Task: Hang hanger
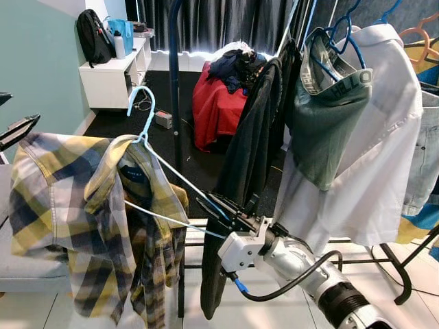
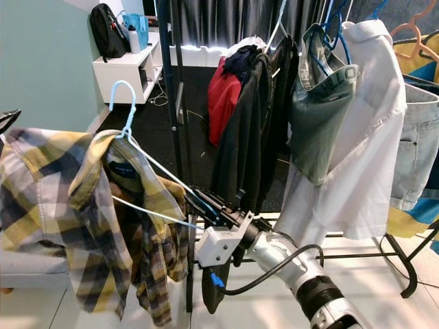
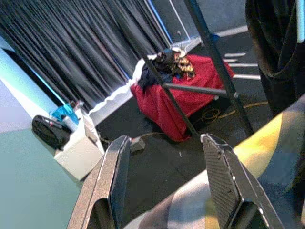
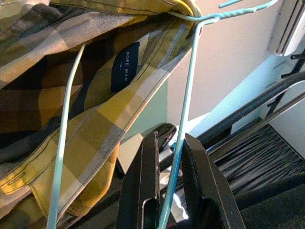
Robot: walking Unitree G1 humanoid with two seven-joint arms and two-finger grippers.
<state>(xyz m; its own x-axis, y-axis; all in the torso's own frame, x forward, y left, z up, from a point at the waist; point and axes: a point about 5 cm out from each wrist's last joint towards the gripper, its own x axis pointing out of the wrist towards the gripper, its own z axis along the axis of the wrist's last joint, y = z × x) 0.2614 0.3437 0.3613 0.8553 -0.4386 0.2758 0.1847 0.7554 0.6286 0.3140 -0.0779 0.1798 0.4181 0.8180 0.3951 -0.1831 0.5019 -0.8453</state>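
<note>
1. The light blue wire hanger is held up in the air at the left of the scene, its hook free above the collar and not on any rail.
2. A yellow, grey and dark plaid shirt hangs from it, draped low on the left; a dark label shows inside the collar.
3. The right gripper pinches the hanger's right shoulder wire. In the right wrist view the two black fingers are pressed together on the thin blue wire.
4. The silver right arm reaches in from the near right, with a black cable looping under it.
5. The left gripper is seen in its wrist view with fingers spread apart and nothing between them; a fold of the plaid cloth lies just beyond them.
6. Just right of the hanger stands the dark upright pole of a clothes rack.
7. On the rack, further right, hang a black garment, a grey-green top on a blue hanger and a white shirt, close together.
8. Far behind, a heap under a red cloth sits on the dark floor before a dark curtain.
9. At the far left a white shelf unit carries a black backpack, beside a pale green wall.
</note>
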